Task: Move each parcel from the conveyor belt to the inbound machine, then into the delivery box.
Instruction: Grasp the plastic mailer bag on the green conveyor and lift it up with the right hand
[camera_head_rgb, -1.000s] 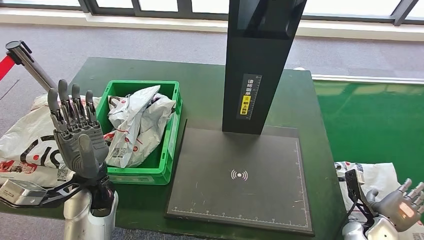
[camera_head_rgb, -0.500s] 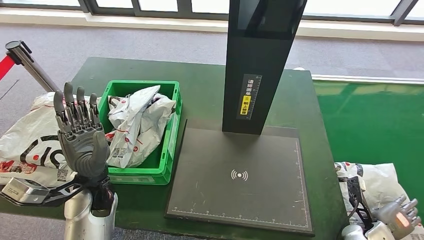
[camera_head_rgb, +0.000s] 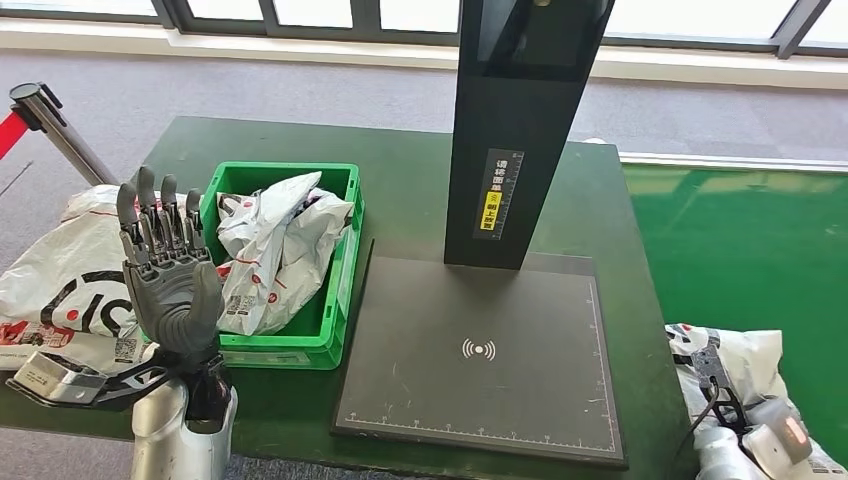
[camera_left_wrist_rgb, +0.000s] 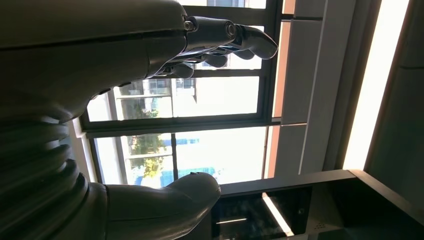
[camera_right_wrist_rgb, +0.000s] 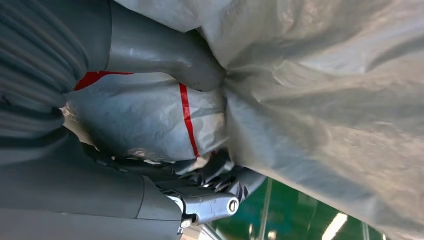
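Observation:
A white plastic parcel (camera_head_rgb: 752, 362) lies on the green conveyor belt (camera_head_rgb: 740, 240) at the lower right. My right hand (camera_head_rgb: 775, 440) is down on it; in the right wrist view the thumb (camera_right_wrist_rgb: 170, 55) digs into the parcel (camera_right_wrist_rgb: 310, 100) and the fingers (camera_right_wrist_rgb: 220, 180) curl under a red-striped fold. The inbound machine's black plate (camera_head_rgb: 480, 400) is bare below its black column (camera_head_rgb: 520, 130). The green delivery box (camera_head_rgb: 338, 300) holds crumpled white parcels (camera_head_rgb: 275, 250). My left hand (camera_head_rgb: 168, 275) is raised beside the box, fingers spread and holding nothing; in the left wrist view this hand (camera_left_wrist_rgb: 75, 60) shows against windows.
Large white printed bags (camera_head_rgb: 55, 275) lie on the table's left end, beside a metal barrier post (camera_head_rgb: 60, 130). A black cable bracket (camera_head_rgb: 712, 380) sticks up from my right wrist. Grey carpet and windows lie beyond.
My right hand has dropped from hovering with spread fingers down onto the parcel, its fingers now out of the head view. My left hand has drifted slightly right and lower, still spread.

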